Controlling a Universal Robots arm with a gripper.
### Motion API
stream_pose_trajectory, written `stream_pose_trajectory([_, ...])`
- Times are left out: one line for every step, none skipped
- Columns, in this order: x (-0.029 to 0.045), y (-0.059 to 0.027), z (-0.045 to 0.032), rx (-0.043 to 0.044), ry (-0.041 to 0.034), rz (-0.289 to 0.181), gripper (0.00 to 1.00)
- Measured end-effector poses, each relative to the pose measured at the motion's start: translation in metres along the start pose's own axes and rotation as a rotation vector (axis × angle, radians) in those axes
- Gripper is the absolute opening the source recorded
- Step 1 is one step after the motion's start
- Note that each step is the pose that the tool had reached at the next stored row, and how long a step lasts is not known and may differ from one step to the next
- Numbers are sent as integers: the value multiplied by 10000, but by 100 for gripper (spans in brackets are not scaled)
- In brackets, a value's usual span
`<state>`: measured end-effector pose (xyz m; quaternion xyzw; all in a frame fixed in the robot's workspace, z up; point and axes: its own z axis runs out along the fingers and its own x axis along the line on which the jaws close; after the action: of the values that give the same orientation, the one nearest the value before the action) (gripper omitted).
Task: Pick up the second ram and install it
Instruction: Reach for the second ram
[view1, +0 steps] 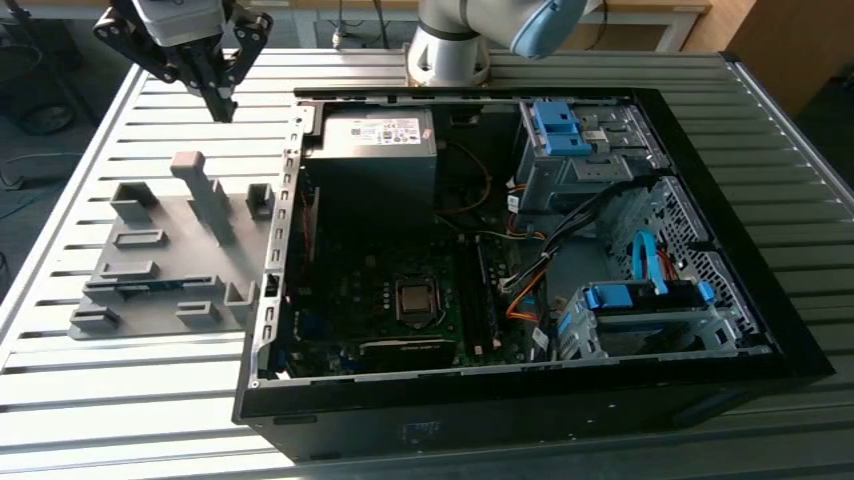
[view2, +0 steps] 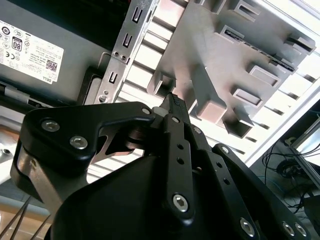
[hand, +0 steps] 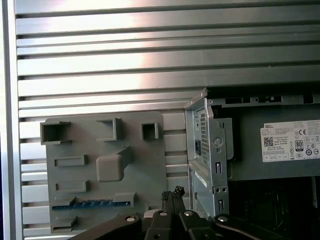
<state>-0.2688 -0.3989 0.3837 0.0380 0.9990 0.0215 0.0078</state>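
Bright glare streaks the slatted table (hand: 150, 65) — deep shadow inside the computer case (view1: 534, 400).

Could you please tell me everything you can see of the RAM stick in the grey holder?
The RAM stick is a slim blue board standing on edge in a slot of the grey holder. Only its upper edge shows, a thin blue strip with small notches; its faces are hidden. The slot's walls hold it. The holder lies on the slatted table beside the open computer case. The shut gripper hangs apart from it.
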Motion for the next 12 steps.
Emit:
stream_pose_trajectory([6, -1, 0, 0, 3, 0, 11])
stream_pose_trajectory([13, -1, 1, 1, 5, 0, 11])
stream_pose_trajectory([19, -2, 2, 1, 7, 0, 11])
stream_pose_trajectory([25, -2, 2, 1, 9, 0, 11])
stream_pose_trajectory([32, -3, 3, 1, 11, 0, 11])
stream_pose_trajectory([39, -3, 3, 1, 13, 0, 11])
stream_pose_trajectory([46, -4, 4, 2, 15, 0, 11])
stream_pose_trajectory([53, -4, 5, 2, 16, 0, 11])
stream_pose_trajectory([61, -5, 6, 2, 18, 0, 11])
stream_pose_trajectory([68, -6, 6, 2, 19, 0, 11])
stream_pose_trajectory([75, -6, 7, 2, 21, 0, 11])
stream_pose_trajectory([82, -7, 7, 2, 22, 0, 11])
